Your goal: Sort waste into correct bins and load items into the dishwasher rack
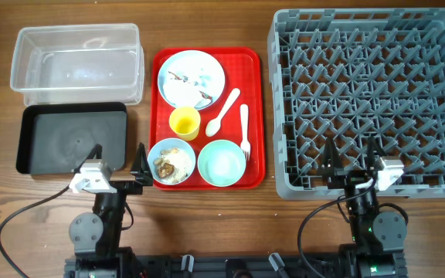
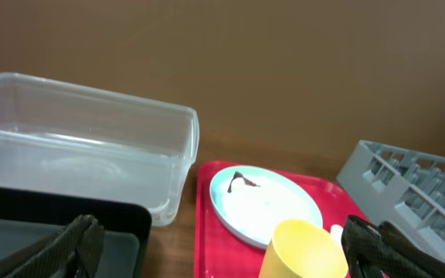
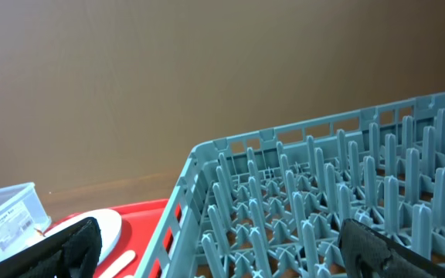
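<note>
Two wide-spread grippers: left pincer point(image 1: 119, 161) beside the black tray point(image 1: 72, 139), right pincer point(image 1: 351, 158) over the dishwasher rack point(image 1: 369, 46) edge.

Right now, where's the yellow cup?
Overhead view: the yellow cup stands on the red tray, left of the white spoon, between the pale blue plate and the bowl holding food scraps.

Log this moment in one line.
left end effector open | right end effector open | grey plastic dishwasher rack empty | clear plastic tub, black rectangular tray empty | flat red tray loaded
</note>
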